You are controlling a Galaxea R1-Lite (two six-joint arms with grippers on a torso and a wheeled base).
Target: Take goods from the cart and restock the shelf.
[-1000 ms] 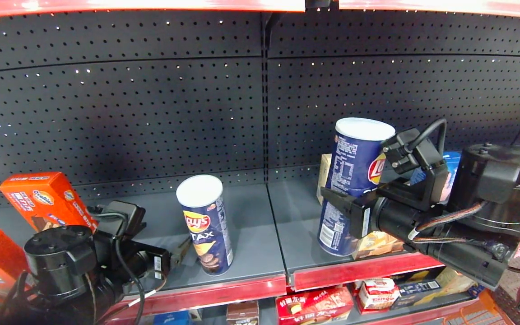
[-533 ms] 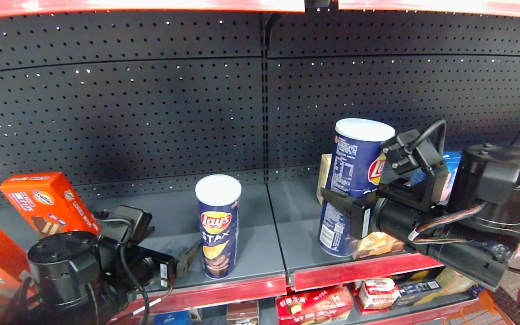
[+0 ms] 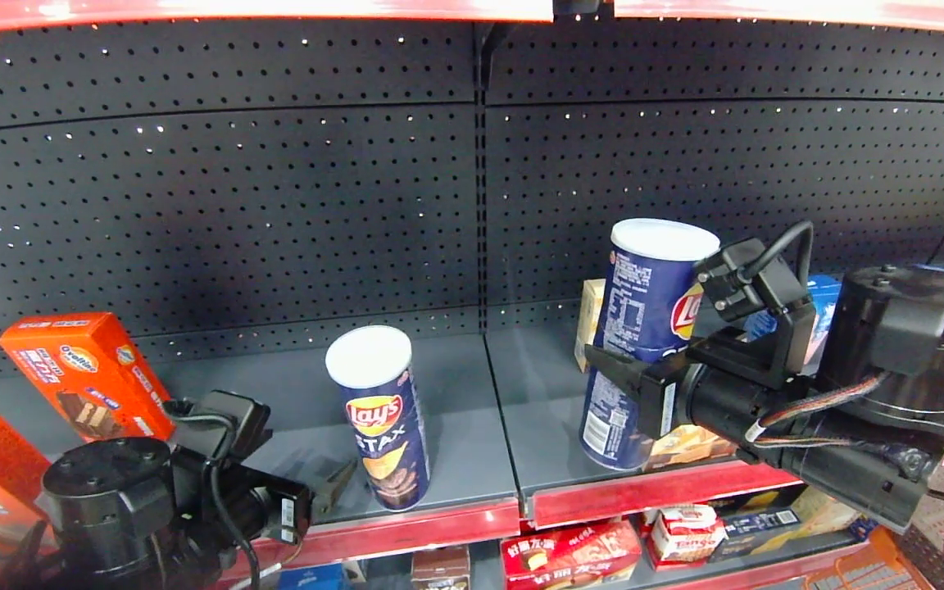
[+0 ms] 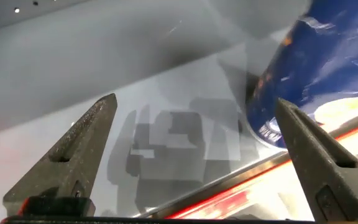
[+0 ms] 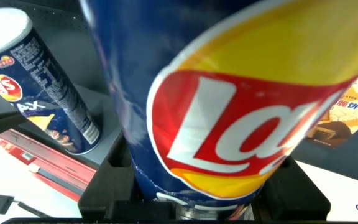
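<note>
Clearly both goods are tall chip tubes. The right gripper (image 3: 618,370) is clamped around the held can (image 3: 644,328) at about mid-height. That can leans slightly, with its base low over the front of the shelf (image 3: 456,385) to the right of the divider; whether it touches the board cannot be told. The left can (image 3: 378,418) stands on the shelf's left section near the red front lip, its top leaning toward the robot's left. The left gripper (image 4: 196,106) has its fingers spread wide, gripping nothing, with that can just beside one finger; contact cannot be judged. Orange boxes (image 3: 83,373) sit further left.

Such tubes are probably light, with stiff but dentable cardboard walls and a glossy, somewhat slippery wrap. Being narrow and tall, they should tip easily at a nudge near the lid. The safest hold is likely across the round body at or a little below the middle, with moderate squeeze, and a release only once the base sits flat.
</note>
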